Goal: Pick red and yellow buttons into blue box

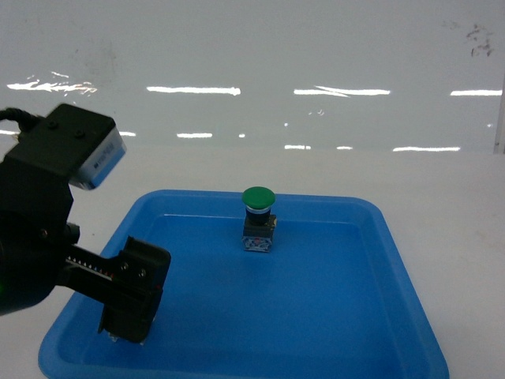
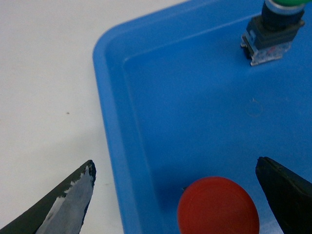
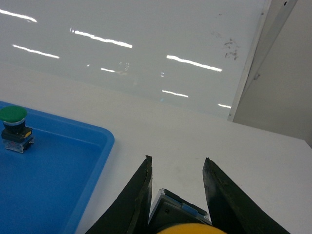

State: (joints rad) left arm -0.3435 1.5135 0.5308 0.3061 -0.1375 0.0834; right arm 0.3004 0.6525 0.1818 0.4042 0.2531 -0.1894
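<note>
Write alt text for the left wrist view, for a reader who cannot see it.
The open left gripper hangs over the near corner of a shallow blue tray, with a red button between its fingers and not yet gripped. A green button stands upright farther in the tray, and the white table lies left of the tray.

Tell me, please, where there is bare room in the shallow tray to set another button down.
The tray floor is bare right of the green button and across the front middle. It is crowded at front left, where the left end effector straddles the red button.
</note>
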